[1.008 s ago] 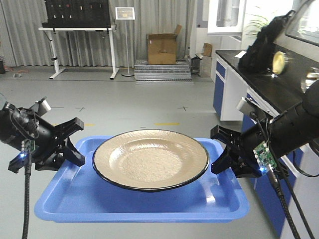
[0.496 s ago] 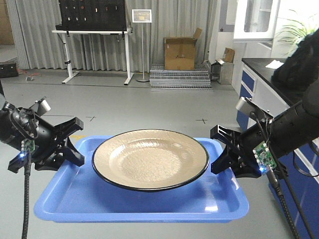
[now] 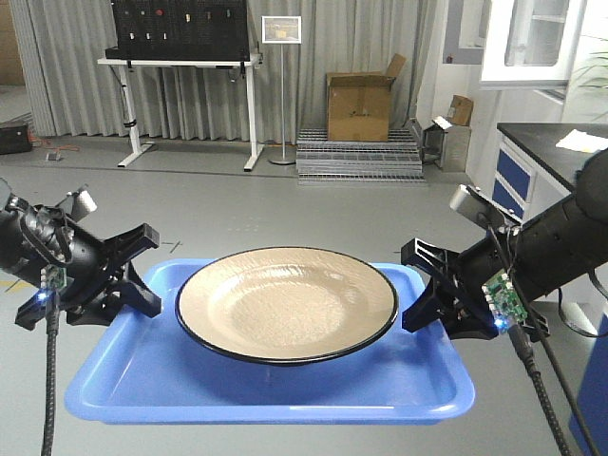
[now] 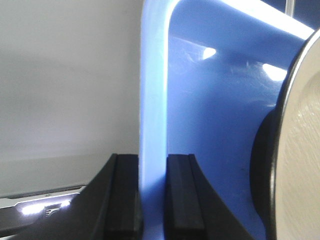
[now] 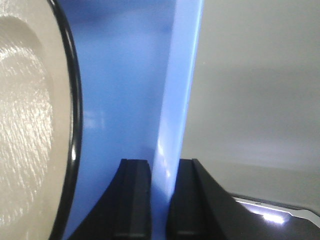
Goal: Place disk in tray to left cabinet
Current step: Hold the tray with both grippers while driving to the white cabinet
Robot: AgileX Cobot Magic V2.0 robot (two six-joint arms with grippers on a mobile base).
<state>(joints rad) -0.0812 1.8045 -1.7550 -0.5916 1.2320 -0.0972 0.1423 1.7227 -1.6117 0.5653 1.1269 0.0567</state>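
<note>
— So, where is the disk (image 3: 285,304)?
— Between my two grips, lying on the tray (image 3: 256,389). My left gripper (image 3: 142,275) and right gripper (image 3: 423,285) each pinch the tray's rim, fingers clamped narrow.

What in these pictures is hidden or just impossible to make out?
- Cabinet: only partly in view.
- Front view: tray floor beneath the disk, covered by it.
- Front view: writing on the framed sign, too small.
- Wrist views: most of the disk, cut off by the frame edges; left gripper and right gripper show only fingers pinching the tray rim.
</note>
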